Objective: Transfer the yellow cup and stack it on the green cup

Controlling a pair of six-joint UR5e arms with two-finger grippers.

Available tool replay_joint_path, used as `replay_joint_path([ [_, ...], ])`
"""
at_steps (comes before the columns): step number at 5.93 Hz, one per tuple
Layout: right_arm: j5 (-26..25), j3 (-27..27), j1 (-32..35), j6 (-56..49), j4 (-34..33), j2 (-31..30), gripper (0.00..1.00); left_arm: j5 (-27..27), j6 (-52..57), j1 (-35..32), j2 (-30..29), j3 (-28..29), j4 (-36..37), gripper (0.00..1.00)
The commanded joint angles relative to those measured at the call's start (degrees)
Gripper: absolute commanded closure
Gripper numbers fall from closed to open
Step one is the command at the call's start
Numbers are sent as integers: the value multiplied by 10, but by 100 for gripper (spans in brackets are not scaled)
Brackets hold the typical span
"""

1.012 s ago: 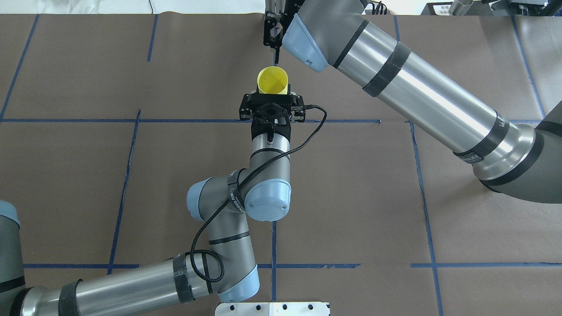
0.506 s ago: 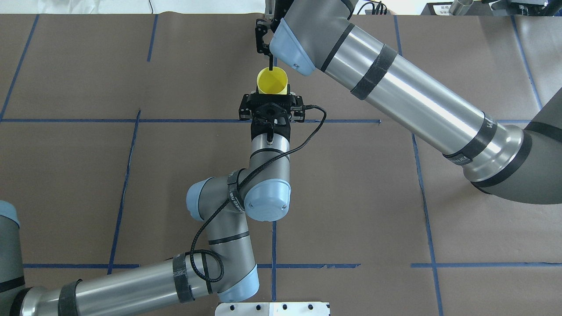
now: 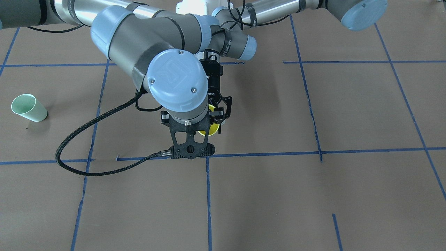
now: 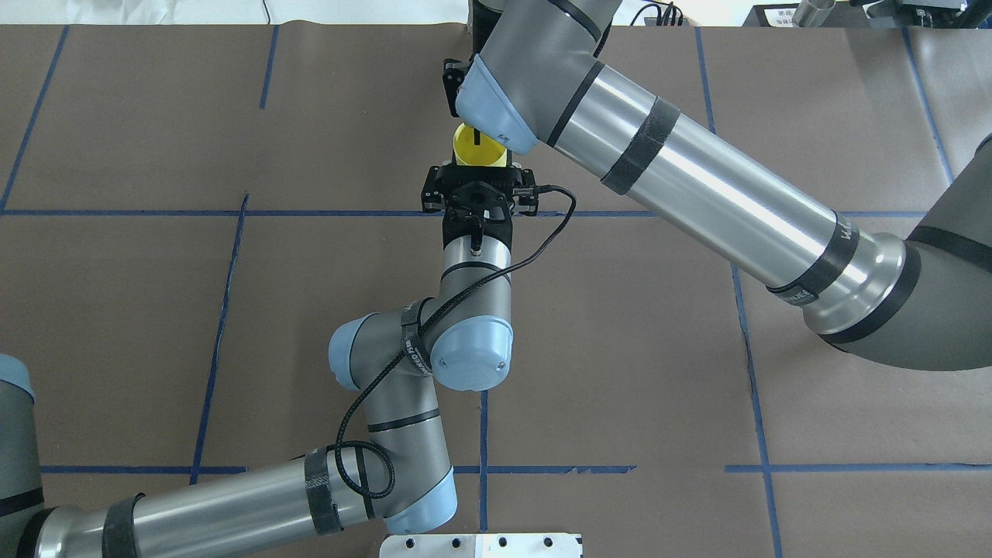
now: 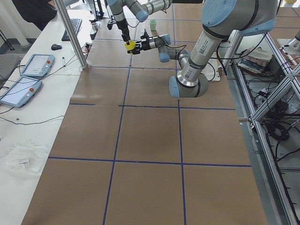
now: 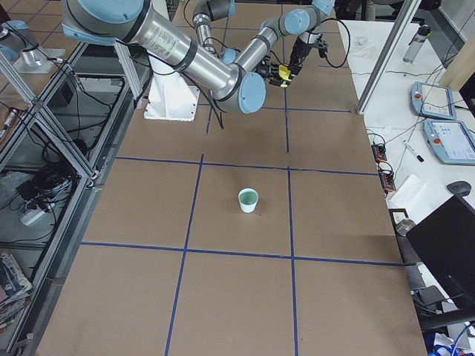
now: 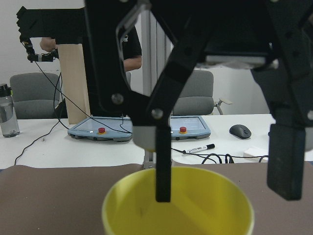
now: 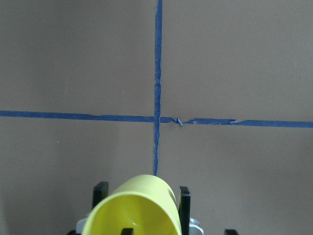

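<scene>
The yellow cup (image 4: 487, 151) is held upright above the table's middle by my left gripper (image 3: 216, 118), which is shut on its sides; its fingers (image 8: 184, 195) flank the cup (image 8: 139, 205). My right gripper (image 7: 225, 192) hangs open over the cup (image 7: 195, 205). One of its fingers (image 7: 163, 181) reaches inside the rim and the other (image 7: 286, 161) stands outside the wall. From overhead only the inner finger (image 4: 475, 139) shows; the right wrist hides the rest. The green cup (image 3: 28, 108) stands upright alone on the table, far toward the robot's right, and also shows in the exterior right view (image 6: 248, 199).
Brown paper with blue tape lines (image 4: 728, 213) covers the table. The right forearm (image 4: 697, 178) slants across the far right half. A black cable (image 3: 87, 153) loops from the right wrist. An operators' desk with pendants (image 7: 102, 131) lies beyond the far edge.
The right arm has come nearer and lower: its finger, earlier beyond the cup's far rim, now sits inside the cup. The left arm and the cup have not moved.
</scene>
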Motion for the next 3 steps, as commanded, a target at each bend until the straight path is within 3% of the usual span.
replay_joint_path([
  [1,-17,2,-10,-24,-39,8,44,0,0,0,0,-1,-1,52],
  [3,-18,2,-10,-25,-39,7,50,0,1,0,1,-3,-1,52],
])
